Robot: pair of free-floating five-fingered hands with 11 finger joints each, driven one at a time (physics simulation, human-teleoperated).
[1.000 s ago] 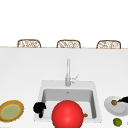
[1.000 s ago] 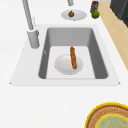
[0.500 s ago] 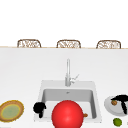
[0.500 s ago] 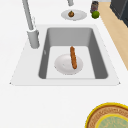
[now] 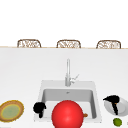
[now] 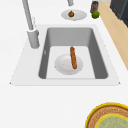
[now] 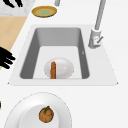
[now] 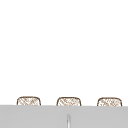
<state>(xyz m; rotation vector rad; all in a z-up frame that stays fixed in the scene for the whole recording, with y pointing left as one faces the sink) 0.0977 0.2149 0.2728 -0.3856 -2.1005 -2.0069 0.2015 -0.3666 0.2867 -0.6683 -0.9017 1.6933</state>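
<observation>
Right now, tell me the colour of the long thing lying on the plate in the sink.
Orange-brown: the sausage lies across the white plate in the sink, clearest in the left side view.

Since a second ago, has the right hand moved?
Yes. In the front view the right hand has moved left over the white plate on the counter, right of the sink, fingers pointing down at it.
</observation>
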